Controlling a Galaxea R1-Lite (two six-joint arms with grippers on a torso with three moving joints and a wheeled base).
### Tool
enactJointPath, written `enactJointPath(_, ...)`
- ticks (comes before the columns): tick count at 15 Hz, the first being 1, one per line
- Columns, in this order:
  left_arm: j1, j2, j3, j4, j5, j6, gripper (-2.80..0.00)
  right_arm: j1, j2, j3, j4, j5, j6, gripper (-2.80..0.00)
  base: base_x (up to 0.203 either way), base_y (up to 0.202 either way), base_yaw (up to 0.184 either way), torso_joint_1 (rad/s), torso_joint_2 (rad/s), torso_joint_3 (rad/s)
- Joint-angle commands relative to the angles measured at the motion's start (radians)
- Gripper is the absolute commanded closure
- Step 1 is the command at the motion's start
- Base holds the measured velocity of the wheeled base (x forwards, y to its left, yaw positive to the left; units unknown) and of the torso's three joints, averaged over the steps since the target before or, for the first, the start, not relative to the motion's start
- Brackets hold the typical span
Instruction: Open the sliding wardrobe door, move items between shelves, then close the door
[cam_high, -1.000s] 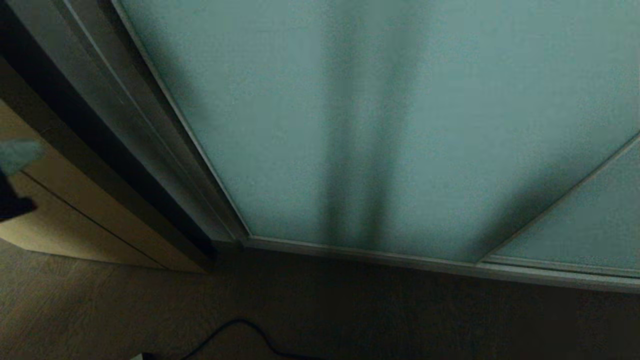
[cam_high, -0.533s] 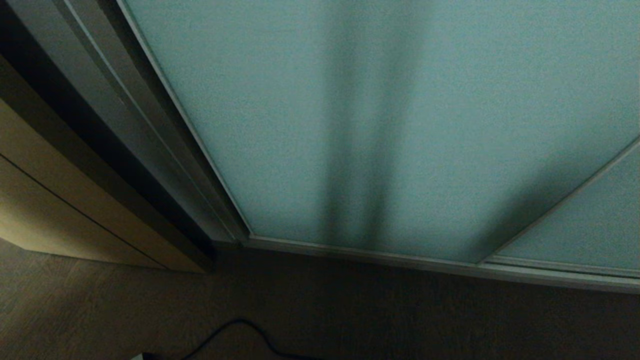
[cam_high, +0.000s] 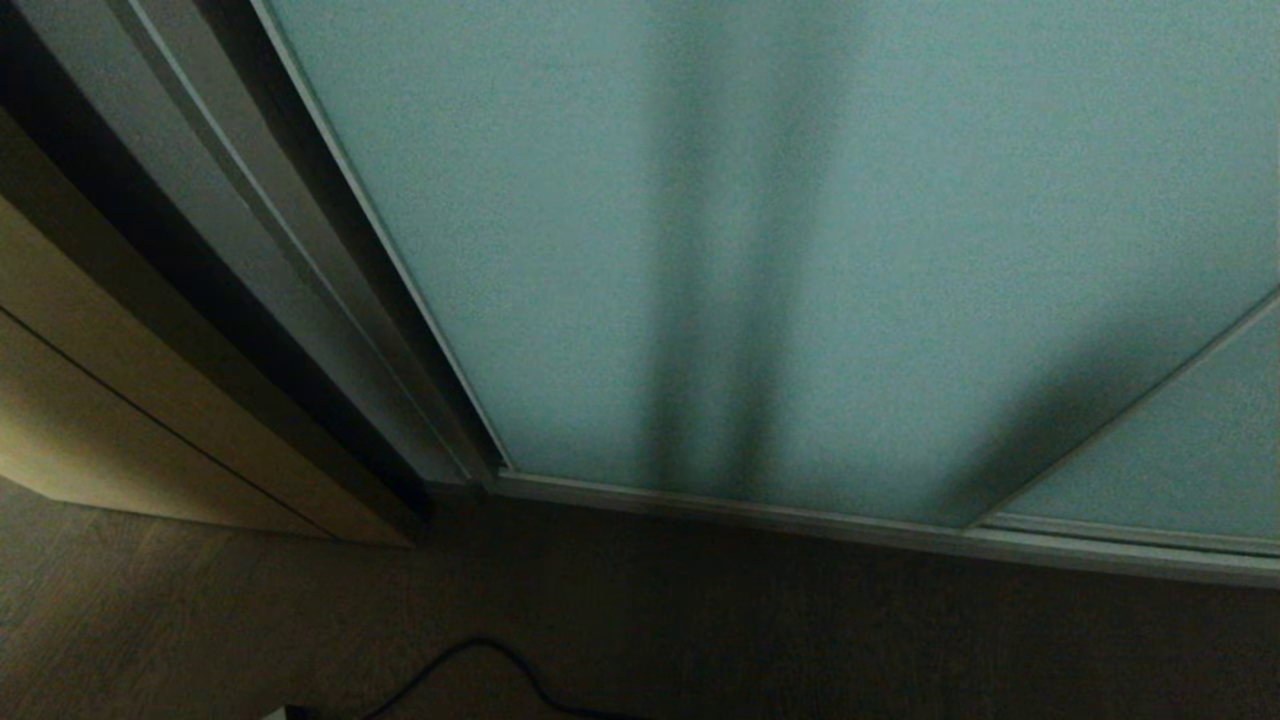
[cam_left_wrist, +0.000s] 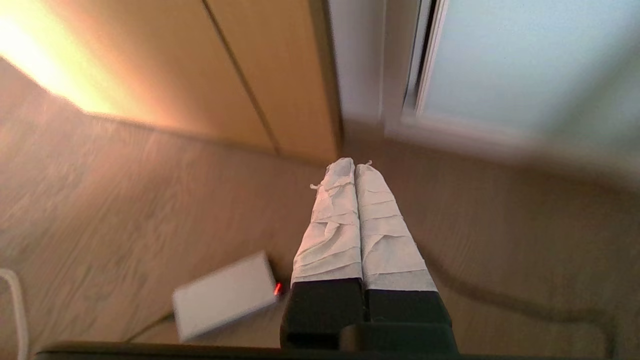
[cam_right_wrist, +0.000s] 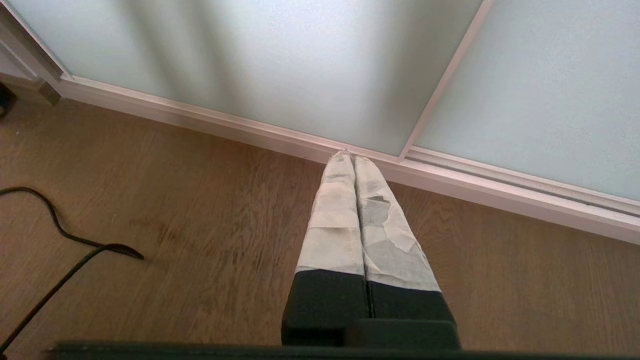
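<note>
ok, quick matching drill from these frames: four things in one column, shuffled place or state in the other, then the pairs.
Things:
1. sliding wardrobe door
2. left gripper
3. black cable
4. beige cabinet front

Descriptions:
A. lying curved on the wooden floor
B. frosted pale teal panel, slightly open
C. wooden, left of the door frame
D. taped fingers pressed together, holding nothing

Pairs: 1-B, 2-D, 3-A, 4-C

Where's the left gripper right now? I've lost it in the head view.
Only the left wrist view shows the left gripper: shut and empty above the wood floor, pointing toward the corner where the beige cabinet meets the sliding wardrobe door.
</note>
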Motion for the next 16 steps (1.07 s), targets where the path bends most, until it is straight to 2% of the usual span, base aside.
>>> enactJointPath(1, 0.009, -0.051, 0.049, 0.005, -0.051, 0.017, 0.00, 0.000, 0.000, 0.000, 0.000, 0.000, -0.001, 0.00, 0.000, 0.000, 0.000, 0.000, 0.00, 0.000)
enactJointPath(3, 0.015, -0.162, 0.049, 0.058, -0.185, 0.038, 0.00, 0.000, 0.000, 0.000, 0.000, 0.000, -0.001, 0.00, 0.000, 0.000, 0.000, 0.000, 0.00, 0.000)
enactJointPath(5, 0.018, -0.215, 0.045, 0.142, -0.238, 0.087, 0.00, -0.001, 0.000, 0.000, 0.000, 0.000, -0.001, 0.00, 0.000, 0.000, 0.000, 0.000, 0.00, 0.000)
enactJointPath(8, 0.019, -0.208, 0.048, 0.145, -0.245, 0.023, 0.00, -0.002, 0.000, 0.000, 0.000, 0.000, -0.001, 0.00, 0.000, 0.000, 0.000, 0.000, 0.00, 0.000)
enactJointPath(16, 0.020, -0.208, 0.048, 0.145, -0.245, 0.023, 0.00, 0.000, -0.001, 0.000, 0.000, 0.002, -0.004, 0.00, 0.000, 0.000, 0.000, 0.000, 0.00, 0.000)
